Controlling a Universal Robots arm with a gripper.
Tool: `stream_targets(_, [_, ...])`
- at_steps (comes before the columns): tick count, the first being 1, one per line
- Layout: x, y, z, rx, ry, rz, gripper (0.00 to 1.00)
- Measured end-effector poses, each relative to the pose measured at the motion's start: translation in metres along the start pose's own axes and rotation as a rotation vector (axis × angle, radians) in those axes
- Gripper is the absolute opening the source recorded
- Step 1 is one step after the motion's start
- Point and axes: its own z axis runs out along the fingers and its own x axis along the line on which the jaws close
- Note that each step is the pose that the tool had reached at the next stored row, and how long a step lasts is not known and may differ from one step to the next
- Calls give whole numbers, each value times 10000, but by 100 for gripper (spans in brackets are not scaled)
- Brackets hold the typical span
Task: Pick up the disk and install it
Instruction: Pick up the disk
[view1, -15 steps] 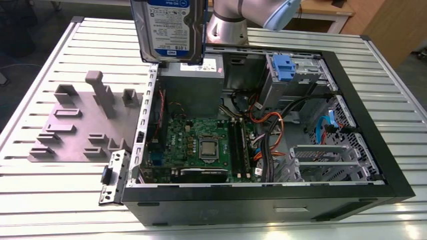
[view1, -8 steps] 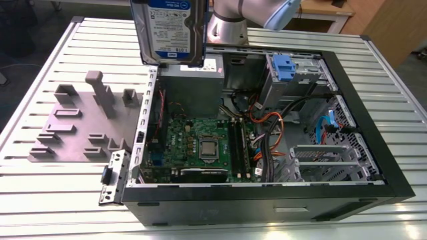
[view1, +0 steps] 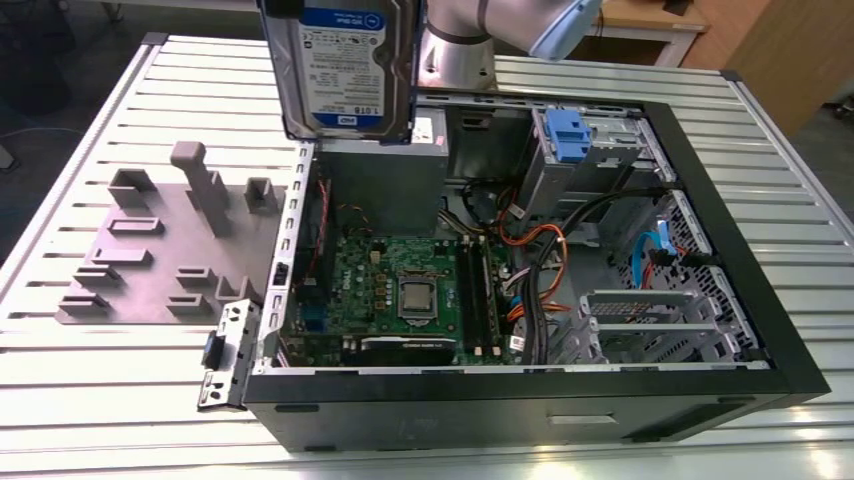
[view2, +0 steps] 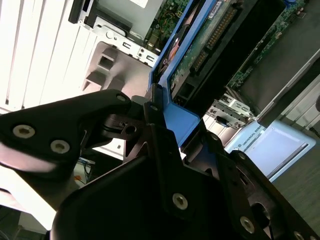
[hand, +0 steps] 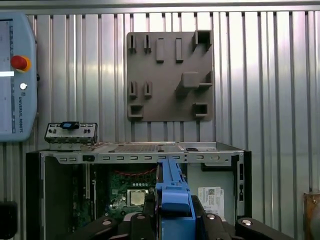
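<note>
The disk (view1: 340, 65), a silver drive with a white-and-blue label, hangs upright in the air above the open computer case (view1: 747, 250), over the case wall on the exterior view's left. Its blue carrier bracket (view2: 180, 122) runs edge-on between the black fingers (view2: 150, 112) of my gripper (view2: 175, 125). In the first wrist view the blue bracket (hand: 172, 192) sits clamped in my gripper (hand: 172, 207), with the case interior below it. The gripper is shut on the disk's bracket.
A grey fixture plate (view1: 160, 250) with upright pegs lies beside the case on the slatted metal table (view1: 107, 400). Inside the case are the motherboard (view1: 400, 290), a grey power supply (view1: 387, 180), cables, and a drive cage with a blue latch (view1: 567, 135). A teach pendant (hand: 15, 75) is mounted beside the table.
</note>
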Motion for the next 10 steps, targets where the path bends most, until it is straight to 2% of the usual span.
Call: stream_targets(10, [1,-151,7,0,7,0,37])
